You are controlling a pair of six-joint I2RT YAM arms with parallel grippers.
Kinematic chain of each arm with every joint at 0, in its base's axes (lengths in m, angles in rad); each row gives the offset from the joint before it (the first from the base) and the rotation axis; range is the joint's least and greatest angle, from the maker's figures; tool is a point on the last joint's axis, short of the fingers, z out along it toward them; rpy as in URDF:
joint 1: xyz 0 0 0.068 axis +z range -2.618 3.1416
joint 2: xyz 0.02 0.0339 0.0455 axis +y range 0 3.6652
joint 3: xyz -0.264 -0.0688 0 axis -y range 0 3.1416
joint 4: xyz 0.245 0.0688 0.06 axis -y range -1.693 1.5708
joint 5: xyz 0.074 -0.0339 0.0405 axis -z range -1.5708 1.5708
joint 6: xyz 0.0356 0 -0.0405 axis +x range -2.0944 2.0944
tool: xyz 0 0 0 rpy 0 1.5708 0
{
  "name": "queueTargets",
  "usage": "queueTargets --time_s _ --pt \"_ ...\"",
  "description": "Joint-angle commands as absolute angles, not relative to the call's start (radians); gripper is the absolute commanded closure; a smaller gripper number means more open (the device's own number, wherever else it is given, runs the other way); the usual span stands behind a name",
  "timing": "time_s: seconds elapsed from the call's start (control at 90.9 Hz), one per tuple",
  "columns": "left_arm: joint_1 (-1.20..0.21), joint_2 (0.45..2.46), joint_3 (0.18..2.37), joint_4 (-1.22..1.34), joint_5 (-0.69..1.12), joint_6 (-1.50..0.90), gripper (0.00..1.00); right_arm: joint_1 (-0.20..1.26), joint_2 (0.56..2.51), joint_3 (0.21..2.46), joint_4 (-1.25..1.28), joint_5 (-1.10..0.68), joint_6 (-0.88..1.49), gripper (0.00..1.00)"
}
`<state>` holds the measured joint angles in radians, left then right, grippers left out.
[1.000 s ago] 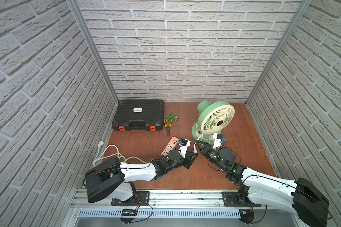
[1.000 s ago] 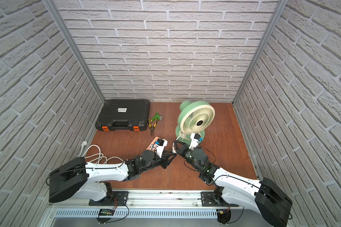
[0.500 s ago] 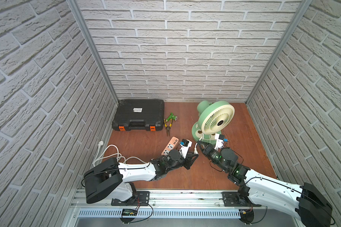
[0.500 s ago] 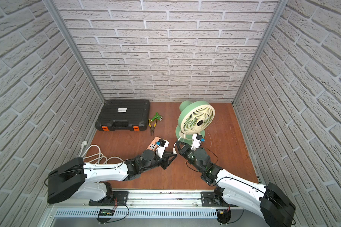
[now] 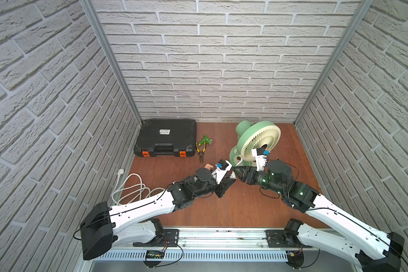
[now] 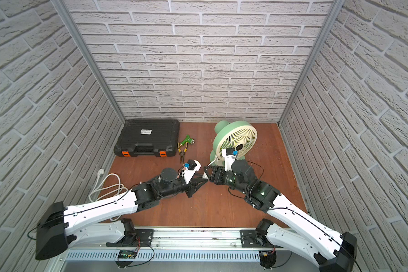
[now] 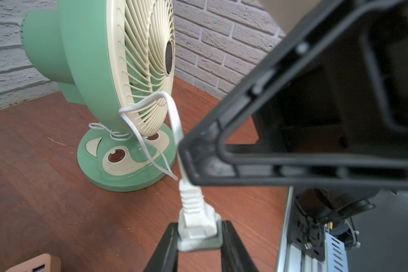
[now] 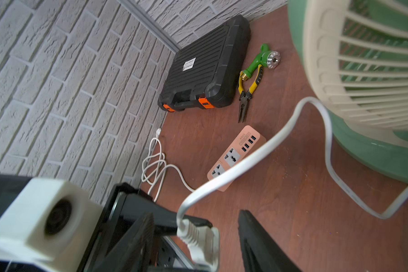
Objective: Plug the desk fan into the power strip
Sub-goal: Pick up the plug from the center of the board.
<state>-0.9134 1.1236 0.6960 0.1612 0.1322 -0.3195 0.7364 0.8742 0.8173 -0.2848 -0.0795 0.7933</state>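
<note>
Left wrist view: brick walls (image 7: 222, 47) behind desk fan (image 7: 92, 58) on wood bench (image 7: 45, 188), left claw (image 7: 198, 237) clamping plug (image 7: 193, 212), right claw (image 8: 196, 219) spread.

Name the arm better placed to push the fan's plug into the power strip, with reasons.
Left. The left tool is shut on the plug, while the right tool stands open around it. The power strip lies nearest the left tool, sockets facing up.

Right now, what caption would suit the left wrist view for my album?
Left gripper pinches the white plug, its cord trailing back to the mint-green desk fan.
</note>
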Motion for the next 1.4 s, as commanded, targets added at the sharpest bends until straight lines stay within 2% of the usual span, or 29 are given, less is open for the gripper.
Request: queueTargets --time_s 0.0,0.099,0.198,0.341,0.693,1.122,1.386 --pt "-0.861 1.113 0.716 0.066 0.318 -0.245 1.0 0.734 0.862 0.854 -0.437 -0.173 0.634 0.38" --pt "-0.844 1.137 0.763 0.013 0.406 -0.224 1.0 0.733 0.881 0.891 -0.507 -0.203 0.569 0.37" --pt "-0.845 1.159 0.805 -0.027 0.418 -0.201 1.0 0.734 0.901 0.911 -0.555 -0.187 0.557 0.4" --pt "-0.846 1.177 0.821 -0.047 0.397 -0.172 1.0 0.734 0.938 0.911 -0.532 -0.183 0.593 0.41" --pt "-0.857 1.174 0.833 -0.058 0.339 -0.141 1.0 0.745 0.979 0.901 -0.452 -0.194 0.647 0.59" --pt "-0.888 1.152 0.842 -0.096 0.243 -0.077 1.0 0.771 1.034 0.93 -0.48 -0.182 0.691 0.68" --pt "-0.9 1.176 0.856 -0.106 0.234 -0.058 1.0 0.799 1.046 0.933 -0.451 -0.185 0.709 0.68"
